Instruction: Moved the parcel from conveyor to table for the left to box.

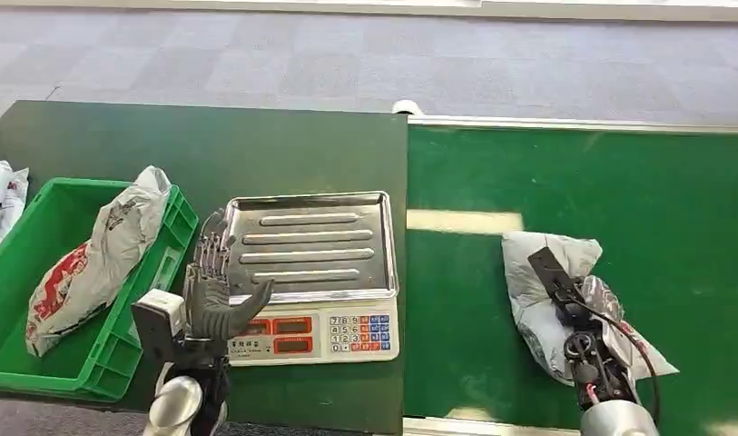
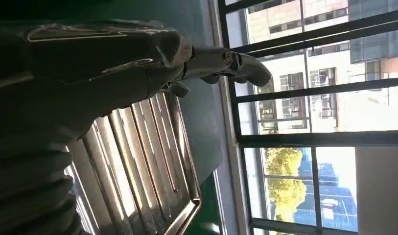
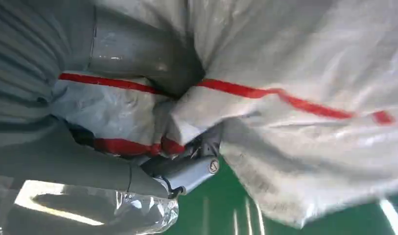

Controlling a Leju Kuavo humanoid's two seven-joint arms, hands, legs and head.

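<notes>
From the head view, the right hand (image 1: pixel 578 313) grips the white parcel (image 1: pixel 546 272) on the green conveyor (image 1: pixel 619 200), at 4 o'clock, while the left hand (image 1: pixel 211 282) stands open by the scale (image 1: pixel 315 272) on the desk (image 1: pixel 211 145). The left wrist view shows its fingers (image 2: pixel 236 66) spread over the scale's tray (image 2: pixel 148 161). The right wrist view shows fingers (image 3: pixel 187 171) squeezing the parcel (image 3: pixel 309 73).

Grey crumpled plastic parcel (image 1: pixel 539 272), red stripe, lies on the green conveyor (image 1: pixel 674 209). Right hand (image 1: pixel 590 313) fingers (image 3: pixel 187 172) wrap its bunched edge.
</notes>
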